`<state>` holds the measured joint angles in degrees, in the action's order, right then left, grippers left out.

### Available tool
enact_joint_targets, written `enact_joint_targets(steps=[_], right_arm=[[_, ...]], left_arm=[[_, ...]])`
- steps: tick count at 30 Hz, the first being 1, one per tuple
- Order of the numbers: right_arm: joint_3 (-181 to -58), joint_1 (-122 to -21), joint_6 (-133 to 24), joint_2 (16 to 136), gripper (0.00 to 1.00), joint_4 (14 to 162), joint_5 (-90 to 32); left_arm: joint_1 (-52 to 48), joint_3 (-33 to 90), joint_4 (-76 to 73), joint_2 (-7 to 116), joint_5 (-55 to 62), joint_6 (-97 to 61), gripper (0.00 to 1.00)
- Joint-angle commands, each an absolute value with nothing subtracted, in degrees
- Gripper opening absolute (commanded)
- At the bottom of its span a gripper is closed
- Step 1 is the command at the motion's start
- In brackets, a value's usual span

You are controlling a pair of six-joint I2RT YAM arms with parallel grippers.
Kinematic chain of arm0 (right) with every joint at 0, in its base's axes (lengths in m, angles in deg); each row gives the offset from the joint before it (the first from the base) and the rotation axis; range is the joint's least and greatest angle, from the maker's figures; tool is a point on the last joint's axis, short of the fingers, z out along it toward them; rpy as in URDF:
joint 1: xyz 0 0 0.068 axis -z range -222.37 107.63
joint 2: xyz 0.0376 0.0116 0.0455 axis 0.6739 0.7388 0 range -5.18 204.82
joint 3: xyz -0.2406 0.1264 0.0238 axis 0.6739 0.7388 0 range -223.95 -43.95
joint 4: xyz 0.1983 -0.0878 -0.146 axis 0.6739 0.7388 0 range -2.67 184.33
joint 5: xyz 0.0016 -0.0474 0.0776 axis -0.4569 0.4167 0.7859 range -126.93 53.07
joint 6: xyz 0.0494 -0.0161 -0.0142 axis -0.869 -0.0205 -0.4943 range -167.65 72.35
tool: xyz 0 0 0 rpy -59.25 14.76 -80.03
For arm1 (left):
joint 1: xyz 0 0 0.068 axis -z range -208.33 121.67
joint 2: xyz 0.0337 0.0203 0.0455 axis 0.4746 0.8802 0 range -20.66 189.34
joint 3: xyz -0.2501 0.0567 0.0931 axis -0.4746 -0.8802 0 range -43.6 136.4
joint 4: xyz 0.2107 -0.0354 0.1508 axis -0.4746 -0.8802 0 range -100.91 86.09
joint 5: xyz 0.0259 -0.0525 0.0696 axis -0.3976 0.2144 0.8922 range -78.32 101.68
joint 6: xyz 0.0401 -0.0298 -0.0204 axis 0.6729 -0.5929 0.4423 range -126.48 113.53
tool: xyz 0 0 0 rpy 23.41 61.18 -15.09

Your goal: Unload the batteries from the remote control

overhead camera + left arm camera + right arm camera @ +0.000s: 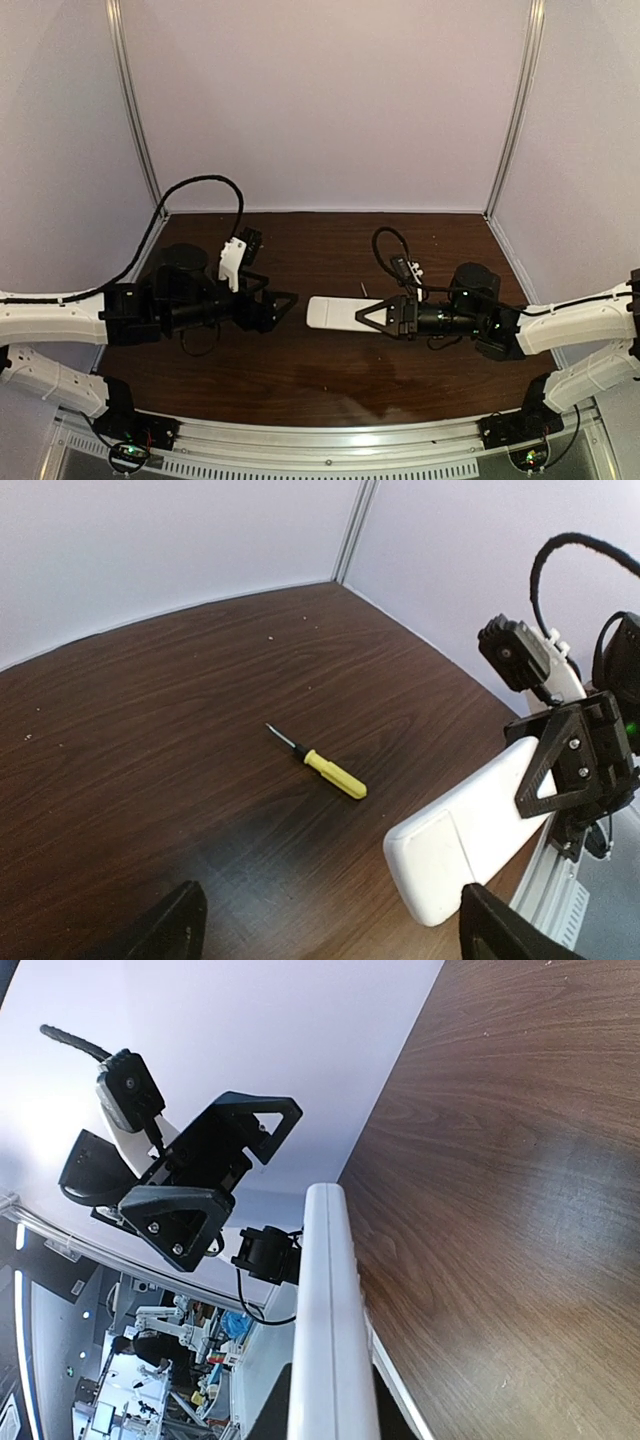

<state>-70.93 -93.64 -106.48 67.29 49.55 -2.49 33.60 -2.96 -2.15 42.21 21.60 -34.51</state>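
One remote control point(335, 312) clamped in right jaws; left jaws wide.

We see the left arm point(50, 315) reach in from the left edge of the overhead frame and the right arm point(585, 322) from the right edge. Both stretch low and roughly level toward the centre. The left gripper point(284, 303) points right with its jaws spread wide; in the left wrist view its dark fingers point(172, 932) sit far apart at the bottom of the frame. The right gripper point(368, 317) points left, facing it, jaws closed on one end of the remote control point(330, 312). We find the two grippers near each other but apart.
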Motion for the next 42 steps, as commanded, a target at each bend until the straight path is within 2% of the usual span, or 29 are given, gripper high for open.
enact_joint_targets(steps=[1, 5, 13, 25, 35, 42], right_arm=[[-68.02, -93.42, -109.44, 61.06, 0.0, 47.51, -6.06], [-65.18, -93.71, -108.04, 53.43, 0.0, 51.96, -11.36], [-61.92, -93.83, -107.59, 46.4, 0.0, 59.93, -16.38], [-62.0, -94.45, -108.78, 50.11, 0.0, 59.71, -14.83], [-64.29, -96.83, -109.48, 56.87, 0.0, 53.91, -10.91], [-65.72, -96.89, -108.94, 58.88, 0.0, 52.01, -8.71]], left_arm=[[33.52, 0.43, -5.81, 41.78, 19.25, -40.57, 0.88], [33.54, 3.05, -6.67, 44.09, 16.53, -43.04, 0.81], [34.35, 8.09, -4.84, 51.71, 10.76, -44.11, 0.76], [34.85, 6.66, 2.62, 57.53, 6.6, -44.18, 0.73], [34.85, 5.68, 4.98, 60.51, 6.15, -44.9, 0.72], [34.85, 3.77, 5.58, 60.11, 7.41, -46.3, 0.76]])
